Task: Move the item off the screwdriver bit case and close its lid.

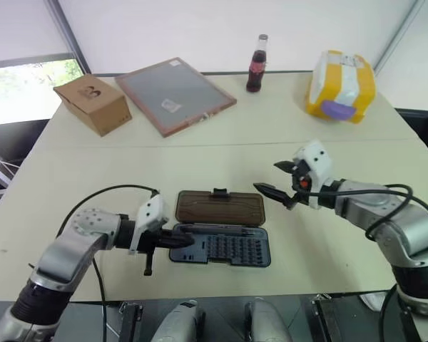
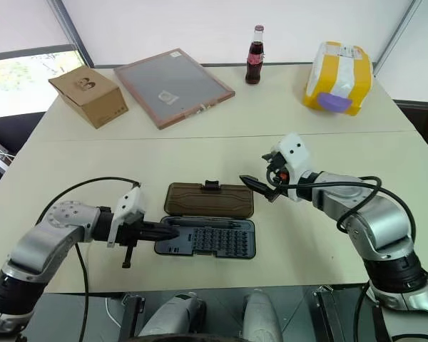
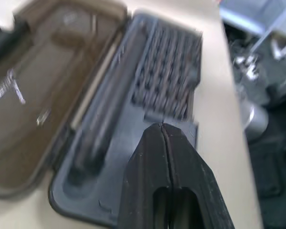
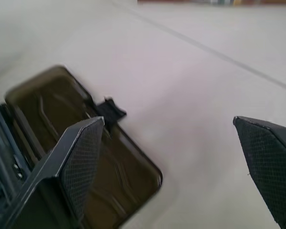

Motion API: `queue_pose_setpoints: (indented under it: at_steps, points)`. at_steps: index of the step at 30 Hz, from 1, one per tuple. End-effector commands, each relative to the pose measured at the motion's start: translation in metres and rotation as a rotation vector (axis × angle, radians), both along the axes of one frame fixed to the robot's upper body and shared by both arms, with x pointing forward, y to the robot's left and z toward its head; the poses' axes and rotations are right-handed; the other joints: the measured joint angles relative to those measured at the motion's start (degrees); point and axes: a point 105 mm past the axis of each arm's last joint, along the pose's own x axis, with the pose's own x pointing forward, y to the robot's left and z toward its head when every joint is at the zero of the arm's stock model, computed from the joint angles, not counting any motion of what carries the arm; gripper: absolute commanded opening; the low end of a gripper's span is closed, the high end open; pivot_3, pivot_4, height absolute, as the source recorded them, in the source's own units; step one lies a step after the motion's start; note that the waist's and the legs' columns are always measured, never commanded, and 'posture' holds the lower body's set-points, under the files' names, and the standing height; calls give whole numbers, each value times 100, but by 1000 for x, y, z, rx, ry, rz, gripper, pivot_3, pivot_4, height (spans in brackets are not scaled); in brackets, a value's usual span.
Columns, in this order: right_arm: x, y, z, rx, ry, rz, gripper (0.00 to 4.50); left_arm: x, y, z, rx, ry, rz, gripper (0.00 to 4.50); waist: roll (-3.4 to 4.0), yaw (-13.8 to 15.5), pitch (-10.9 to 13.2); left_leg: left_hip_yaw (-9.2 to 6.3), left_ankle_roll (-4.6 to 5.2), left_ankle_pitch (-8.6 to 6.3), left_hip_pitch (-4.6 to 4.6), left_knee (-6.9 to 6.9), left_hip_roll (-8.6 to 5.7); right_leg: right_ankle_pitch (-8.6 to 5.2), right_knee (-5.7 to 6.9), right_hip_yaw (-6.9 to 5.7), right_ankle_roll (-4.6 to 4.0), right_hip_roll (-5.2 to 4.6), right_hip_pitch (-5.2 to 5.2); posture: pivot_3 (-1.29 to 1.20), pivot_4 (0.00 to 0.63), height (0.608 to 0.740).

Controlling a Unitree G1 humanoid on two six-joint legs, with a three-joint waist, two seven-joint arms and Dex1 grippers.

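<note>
Smoky-brown lid lies flat open; your left claw pinched empty over screwdriver bit case, hiding tray's end; right claw wide, beside lid.

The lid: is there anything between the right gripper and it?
Nothing visible. The right gripper hangs open near the far right corner of the lid, which lies open flat on the table.

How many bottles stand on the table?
1. The bottle stands upright at the far edge of the table, between the pink-framed grey board and the yellow bag. Another could be hidden behind the bag.
</note>
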Motion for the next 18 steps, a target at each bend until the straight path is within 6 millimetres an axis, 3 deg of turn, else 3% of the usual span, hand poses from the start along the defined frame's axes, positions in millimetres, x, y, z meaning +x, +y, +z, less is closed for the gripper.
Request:
queue_pose_setpoints:
  at_steps: [1, 4, 9, 17, 18]
  points:
    - [4, 8, 8, -10, -31, 38, 4500, -4, 5, -13, 89, -68, -38, 29, 1, 0, 0, 0, 0, 0, 0, 0, 0, 0, 0, 0, 0, 0, -1, 0, 150, 740]
    - [5, 12, 1, -22, 13, 65, 4500, -7, 12, -29, 162, -90, -54, 29, 4, 4, -2, 2, 0, 0, 3, -1, 1, 0, -2, 0, 0, 0, 2, 0, 150, 740]
    - [0, 24, -27, -105, 89, 163, 4500, -10, 14, -36, 169, -94, -57, 29, 11, 4, -8, 3, 0, -1, 5, -2, 1, 0, -3, 1, -1, 0, 4, 0, 150, 740]
    - [30, 23, -50, -140, 168, 95, 4500, -22, 12, -43, 162, -42, -83, 29, 25, -3, -15, 7, 0, 0, 10, -3, 1, 0, -1, 2, -1, 1, 5, 0, 150, 740]
    - [33, 22, -53, -152, 175, 90, 4245, -22, 12, -43, 163, -42, -83, 1, 28, -3, -16, 7, 0, 0, 9, -3, 1, 0, -1, 2, -1, 1, 5, 0, 150, 740]
